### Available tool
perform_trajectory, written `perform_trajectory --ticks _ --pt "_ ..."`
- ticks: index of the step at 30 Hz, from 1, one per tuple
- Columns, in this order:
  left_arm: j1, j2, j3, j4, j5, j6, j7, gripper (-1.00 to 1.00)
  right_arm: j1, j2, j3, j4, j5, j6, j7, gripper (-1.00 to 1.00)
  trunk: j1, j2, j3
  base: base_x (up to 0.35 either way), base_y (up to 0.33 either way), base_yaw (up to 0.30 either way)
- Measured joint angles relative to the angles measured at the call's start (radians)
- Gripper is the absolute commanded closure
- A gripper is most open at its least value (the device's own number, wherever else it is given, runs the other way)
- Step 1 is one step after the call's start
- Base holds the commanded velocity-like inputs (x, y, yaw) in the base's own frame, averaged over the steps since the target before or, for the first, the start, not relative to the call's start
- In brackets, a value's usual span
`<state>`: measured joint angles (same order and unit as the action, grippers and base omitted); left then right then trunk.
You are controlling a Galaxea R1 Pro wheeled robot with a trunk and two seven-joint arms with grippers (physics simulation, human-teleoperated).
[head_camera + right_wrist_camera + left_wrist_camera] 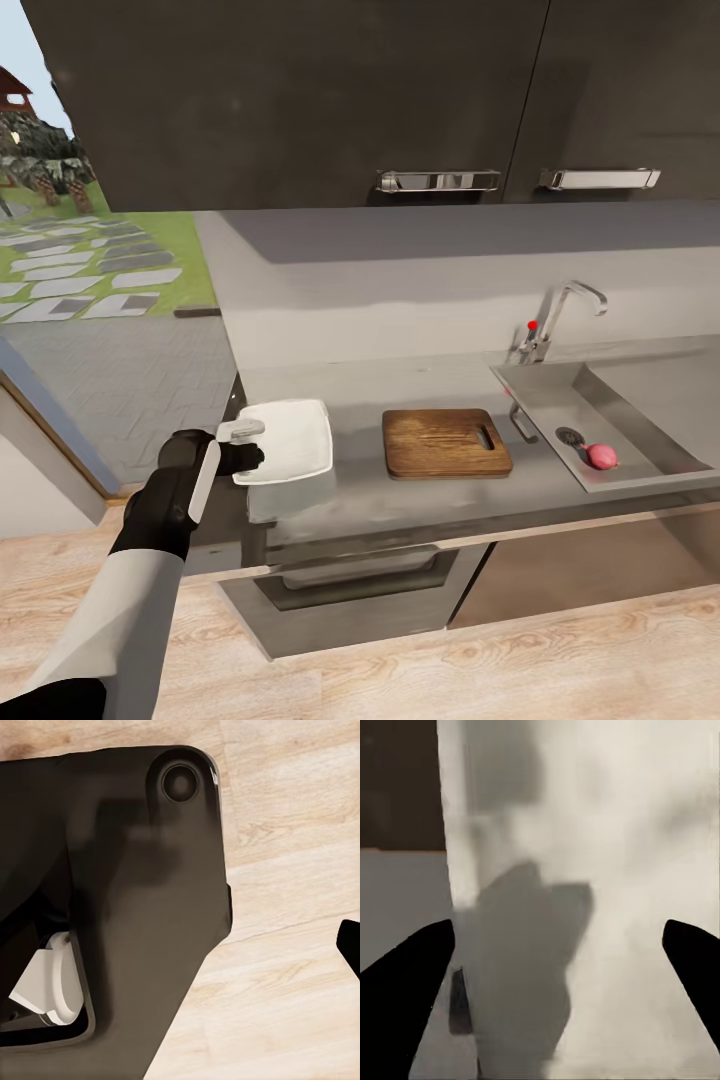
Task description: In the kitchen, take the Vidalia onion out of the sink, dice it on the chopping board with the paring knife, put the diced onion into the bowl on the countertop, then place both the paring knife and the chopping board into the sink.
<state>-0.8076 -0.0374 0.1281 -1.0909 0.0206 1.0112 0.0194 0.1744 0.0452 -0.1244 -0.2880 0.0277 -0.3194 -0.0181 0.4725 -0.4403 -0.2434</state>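
1. The left gripper (243,445) is at the near left edge of the bowl (290,450); its fingers (405,997) are spread wide, with white bowl surface between them.
2. Beyond the fingertips lies the board (446,443), then the sink (560,390) holding the onion (601,456).
3. Right gripper: I cannot tell its state.

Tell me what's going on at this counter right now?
The left gripper is at the near edge of the white bowl on the countertop, jaws open around its rim. The chopping board lies bare beside it. The Vidalia onion sits in the sink near the drain.
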Motion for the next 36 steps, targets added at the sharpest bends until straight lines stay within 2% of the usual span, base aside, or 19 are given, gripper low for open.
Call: perform_trajectory --ticks 22,25,31,36 --pt "0.000 -0.001 0.006 -0.015 -0.001 0.000 0.000 -1.00 0.000 0.000 0.001 0.000 0.000 0.001 0.000 -1.00 0.000 0.000 0.000 0.000 0.000 0.000" --pt "0.000 0.000 0.007 -0.066 -0.001 0.001 0.000 -1.00 0.000 0.000 0.001 0.000 0.000 0.000 0.000 -1.00 0.000 0.000 0.000 0.000 0.000 0.000" --pt "0.000 0.000 0.005 -0.250 0.002 0.004 0.000 -1.00 0.000 0.000 0.000 0.000 0.000 0.000 0.000 -1.00 0.000 0.000 0.000 0.000 0.000 0.000" --pt "0.000 0.000 0.005 -0.299 0.000 0.003 0.000 -1.00 0.000 0.000 0.000 0.000 0.000 0.000 0.000 -1.00 0.000 0.000 0.000 0.000 0.000 0.000"
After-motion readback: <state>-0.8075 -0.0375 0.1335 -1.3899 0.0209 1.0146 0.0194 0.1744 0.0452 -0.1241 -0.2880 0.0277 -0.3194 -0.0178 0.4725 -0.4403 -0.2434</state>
